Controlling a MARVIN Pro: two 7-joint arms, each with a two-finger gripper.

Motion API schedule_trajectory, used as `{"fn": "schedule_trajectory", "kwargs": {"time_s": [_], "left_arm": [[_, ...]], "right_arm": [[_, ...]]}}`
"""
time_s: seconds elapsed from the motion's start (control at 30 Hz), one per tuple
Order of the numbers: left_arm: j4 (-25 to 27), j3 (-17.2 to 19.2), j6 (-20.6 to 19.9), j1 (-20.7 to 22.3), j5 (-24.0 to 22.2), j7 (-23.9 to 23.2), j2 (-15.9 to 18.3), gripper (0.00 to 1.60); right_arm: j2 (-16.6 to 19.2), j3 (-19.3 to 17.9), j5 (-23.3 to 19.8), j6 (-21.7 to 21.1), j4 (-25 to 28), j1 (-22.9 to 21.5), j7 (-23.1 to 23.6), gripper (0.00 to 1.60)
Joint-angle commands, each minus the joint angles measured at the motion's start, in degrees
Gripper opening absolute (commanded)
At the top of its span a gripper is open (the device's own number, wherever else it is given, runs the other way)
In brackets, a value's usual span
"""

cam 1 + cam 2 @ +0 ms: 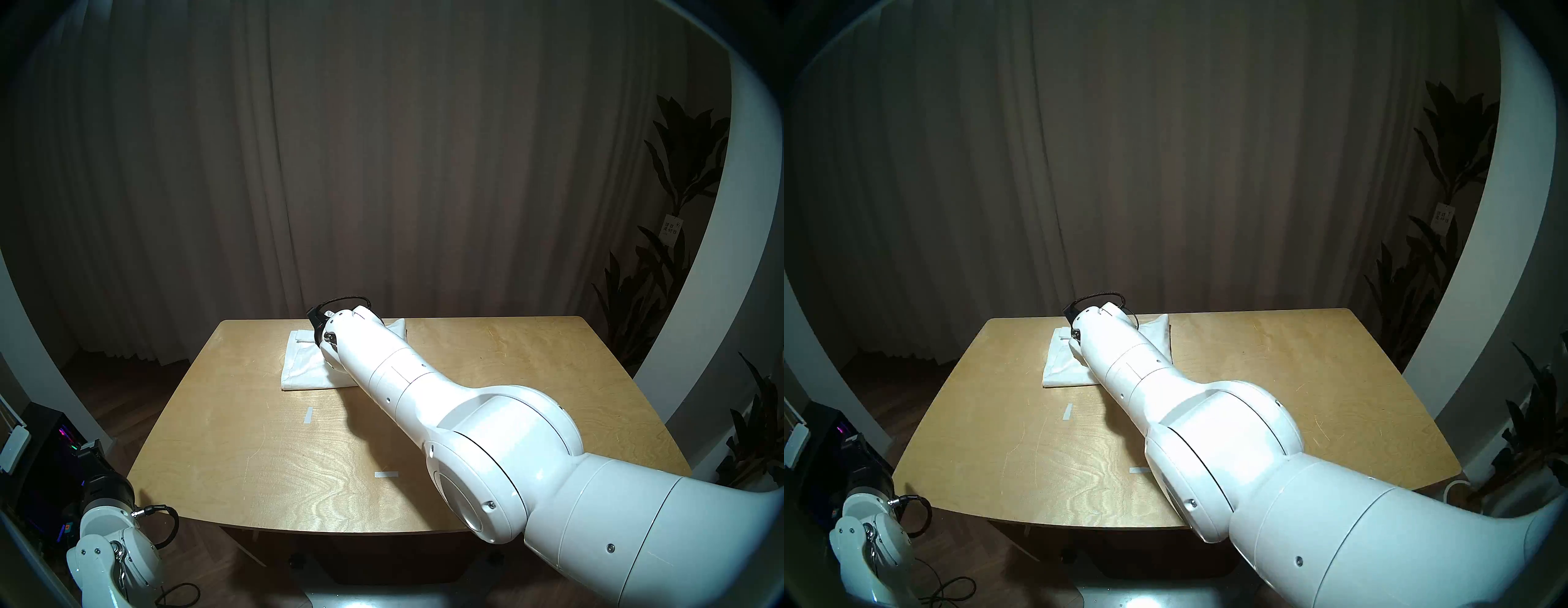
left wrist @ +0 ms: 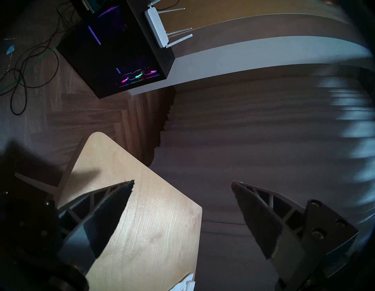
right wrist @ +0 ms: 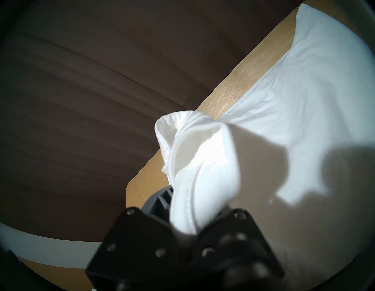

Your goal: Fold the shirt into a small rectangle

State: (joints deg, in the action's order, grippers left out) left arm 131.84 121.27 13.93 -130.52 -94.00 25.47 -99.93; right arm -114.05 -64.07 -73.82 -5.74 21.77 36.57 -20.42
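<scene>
Wooden bench (image 1: 254,446) before a dark curtain (image 1: 382,148), shirt (image 1: 305,365) at its far edge.
Right pincer (image 3: 194,215) clamps a bunched shirt fold above the bench; left pincer (image 2: 182,185) gapes empty off the bench's near-left corner.

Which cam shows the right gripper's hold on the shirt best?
Right wrist: the right gripper is shut on a bunched, raised edge of the shirt. In both head views the right arm hides the pinch. Left wrist shows only a white scrap at the table edge.
</scene>
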Motion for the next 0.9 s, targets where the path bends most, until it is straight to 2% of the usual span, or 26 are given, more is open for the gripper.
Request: {"fn": "schedule_trajectory", "kwargs": {"time_s": [0.0,0.77,0.8,0.83,0.87], "left_arm": [[0.39,0.65,0.15,-0.13,-0.13,-0.47,-0.09,1.60],[-0.90,2.59,0.83,0.06,-0.25,-0.48,-1.04,1.60],[-0.91,2.59,0.82,0.12,-0.26,-0.49,-1.02,1.60],[-0.93,2.60,0.82,0.19,-0.27,-0.50,-0.99,1.60],[-0.95,2.61,0.81,0.24,-0.28,-0.51,-0.98,1.60]], "right_arm": [[-0.95,2.07,-1.56,0.15,1.97,-0.28,1.50,0.00],[-0.95,6.37,-6.42,4.41,2.77,-0.45,1.26,0.00],[-0.95,6.46,-6.52,4.58,2.69,-0.40,1.23,0.14],[-0.95,6.61,-6.71,4.76,2.63,-0.36,1.21,0.63],[-0.95,6.74,-6.88,4.92,2.60,-0.34,1.18,1.60]]}}
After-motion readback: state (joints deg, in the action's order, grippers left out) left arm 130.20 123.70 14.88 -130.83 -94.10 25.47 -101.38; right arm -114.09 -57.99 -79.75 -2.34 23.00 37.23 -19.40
